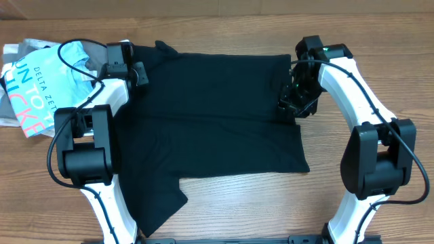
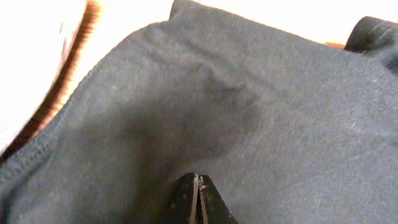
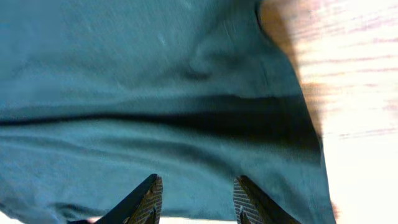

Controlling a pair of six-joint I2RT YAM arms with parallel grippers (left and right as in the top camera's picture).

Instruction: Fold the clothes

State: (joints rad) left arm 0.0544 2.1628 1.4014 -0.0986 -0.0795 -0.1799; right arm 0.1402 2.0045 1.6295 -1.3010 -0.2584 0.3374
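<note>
The clothes, a black T-shirt (image 1: 217, 129), lie spread across the middle of the wooden table with the upper part folded over the lower; one part reaches down to the front left. My left gripper (image 1: 139, 73) is at the shirt's top left corner. In the left wrist view it (image 2: 198, 186) is shut, tips pressed together over the dark fabric (image 2: 249, 112), with no cloth visible between them. My right gripper (image 1: 290, 102) hangs over the shirt's right edge. In the right wrist view it (image 3: 198, 199) is open, fingers apart just above the fabric (image 3: 155, 74).
A light-blue printed T-shirt (image 1: 34, 88) lies crumpled at the far left on top of grey cloth (image 1: 24, 49). Bare wooden tabletop (image 1: 251, 203) shows in front of the shirt and to its right. Both arm bases stand at the front corners.
</note>
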